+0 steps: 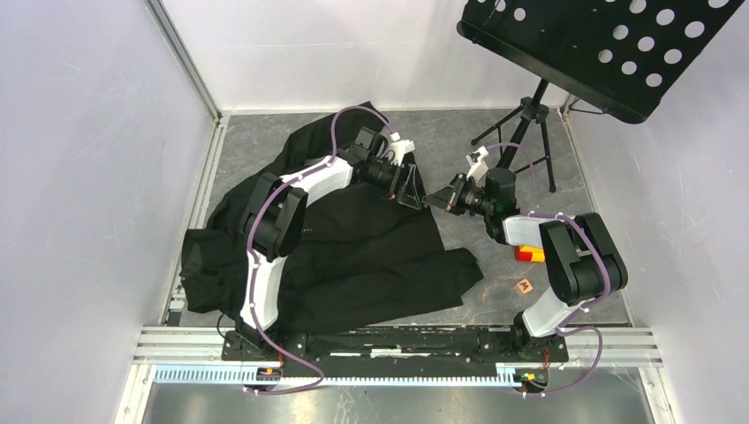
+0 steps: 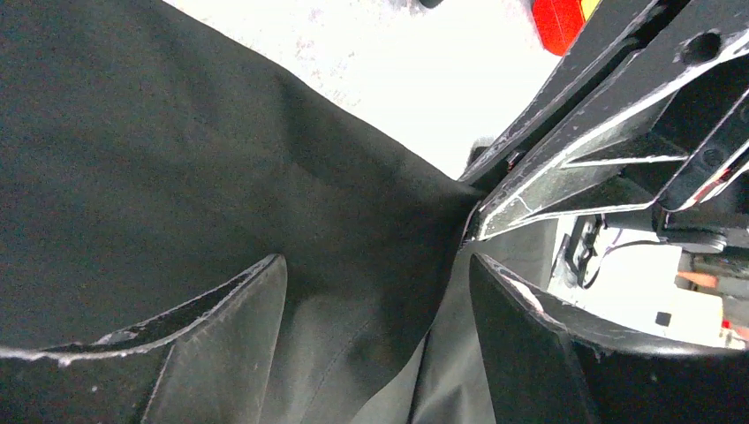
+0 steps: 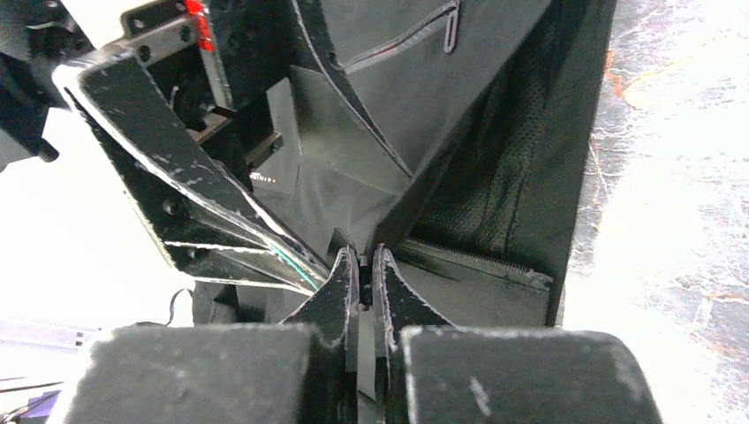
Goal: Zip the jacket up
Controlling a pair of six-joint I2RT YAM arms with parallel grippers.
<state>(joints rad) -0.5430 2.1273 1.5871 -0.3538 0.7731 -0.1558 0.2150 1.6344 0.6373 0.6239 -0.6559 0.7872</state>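
Observation:
The black jacket (image 1: 353, 256) lies spread over the left and middle of the table. My left gripper (image 1: 413, 193) hovers at the jacket's far right corner. In the left wrist view its fingers stand apart (image 2: 375, 265) with loose jacket fabric (image 2: 177, 159) between them. My right gripper (image 1: 437, 200) meets it tip to tip. In the right wrist view (image 3: 362, 256) it is shut on a small dark piece at the jacket's edge, beside a row of zipper teeth (image 3: 477, 263). The fabric pulls taut toward the right gripper's tip (image 2: 548, 185).
A black perforated music stand (image 1: 601, 44) on a tripod (image 1: 521, 132) stands at the back right. A red and yellow block (image 1: 530, 253) and a small brown tile (image 1: 525, 286) lie by the right arm. White walls enclose the table on three sides.

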